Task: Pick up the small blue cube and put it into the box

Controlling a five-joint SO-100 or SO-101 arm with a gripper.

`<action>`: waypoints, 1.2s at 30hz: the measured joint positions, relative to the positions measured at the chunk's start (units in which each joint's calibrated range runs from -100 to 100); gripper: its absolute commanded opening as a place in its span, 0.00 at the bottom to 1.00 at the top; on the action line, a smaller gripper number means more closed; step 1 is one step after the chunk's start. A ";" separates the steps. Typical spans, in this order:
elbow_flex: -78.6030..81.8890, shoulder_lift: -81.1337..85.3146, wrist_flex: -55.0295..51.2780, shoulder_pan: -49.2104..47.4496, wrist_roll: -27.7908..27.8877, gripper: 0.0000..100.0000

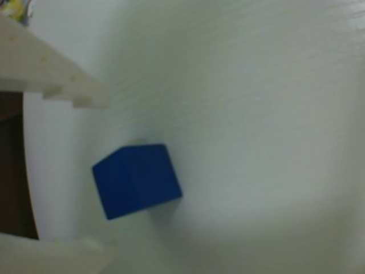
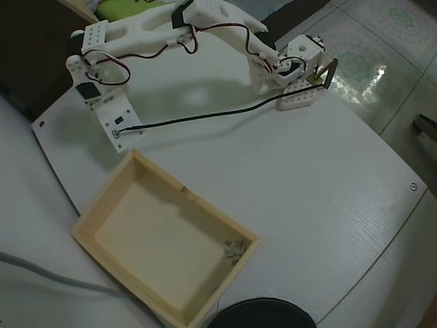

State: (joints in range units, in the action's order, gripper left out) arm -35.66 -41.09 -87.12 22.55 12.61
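In the wrist view the small blue cube (image 1: 137, 180) rests on the white table between my two white fingers. One finger (image 1: 57, 74) reaches in from the upper left, the other (image 1: 63, 254) from the lower left. My gripper (image 1: 105, 174) is open, and neither finger touches the cube. In the overhead view the gripper (image 2: 300, 82) hangs at the far left of the table, and the cube is hidden beneath it. The box (image 2: 102, 193), a shallow tray of pale wood, lies at the near left, close to the gripper.
A black cable (image 2: 205, 116) runs across the table from the arm's base (image 2: 102, 89) toward the gripper. A small pale object (image 2: 234, 251) lies in the box's right corner. A black round thing (image 2: 263, 316) sits at the front edge. The table's left edge is close to the gripper.
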 measured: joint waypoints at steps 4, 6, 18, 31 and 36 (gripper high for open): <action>-0.09 -1.35 0.00 0.00 0.26 0.22; -0.09 -2.45 0.17 0.22 0.37 0.22; -0.81 -5.25 0.34 0.22 0.58 0.12; -2.26 -5.25 0.00 0.22 0.68 0.11; -8.42 -5.25 -3.75 0.15 0.63 0.11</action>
State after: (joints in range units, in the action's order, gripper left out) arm -44.07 -46.34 -90.87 22.70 13.24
